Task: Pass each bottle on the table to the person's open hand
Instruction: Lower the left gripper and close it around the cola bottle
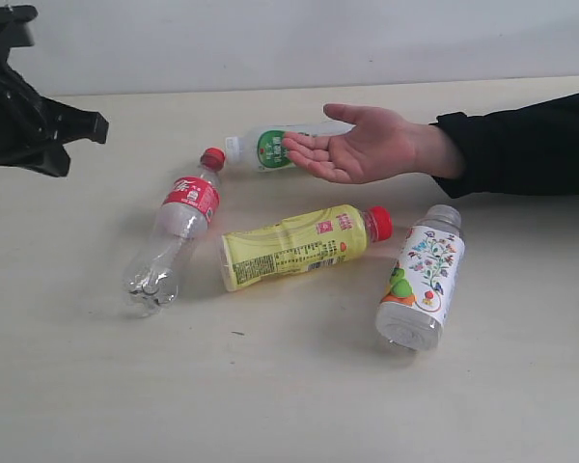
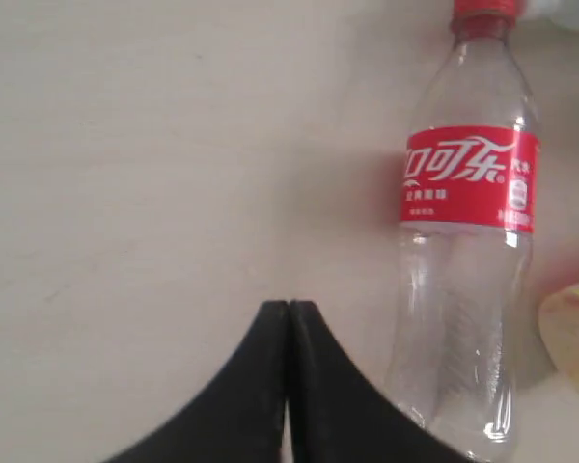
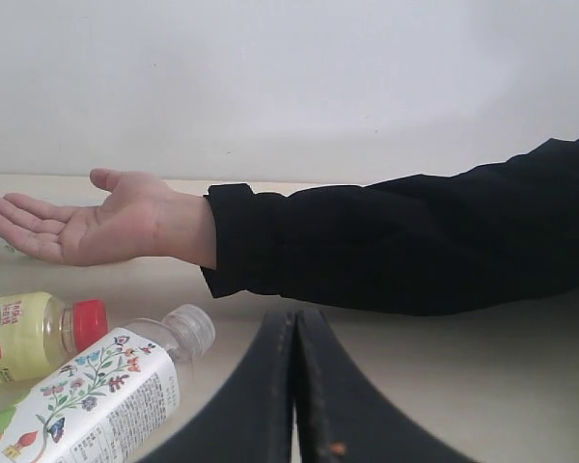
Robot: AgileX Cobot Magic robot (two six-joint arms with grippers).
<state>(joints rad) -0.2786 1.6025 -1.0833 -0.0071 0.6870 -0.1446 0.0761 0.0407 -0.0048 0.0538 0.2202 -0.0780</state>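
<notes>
While left pincer (image 2: pixel 289 309) and right pincer (image 3: pixel 295 316) rest pressed together, nothing is lifted; the left should part over the clear bottle (image 1: pixel 174 236).

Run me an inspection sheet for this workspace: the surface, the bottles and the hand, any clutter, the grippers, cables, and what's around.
Surface: pale table, with a tiny dark speck.
Job's things: four bottles, all lying on their sides: clear bottle with a red label, yellow bottle, floral bottle, and green-label bottle partly behind the open hand. The hand is palm up and empty.
Clutter: nothing seen.
Grippers: left gripper shut, holding nothing, apart from the clear bottle. Right gripper shut, holding nothing, apart from the floral bottle.
Cables: nothing seen.
Surroundings: plain pale wall behind the table. A black sleeve reaches in from the side.
</notes>
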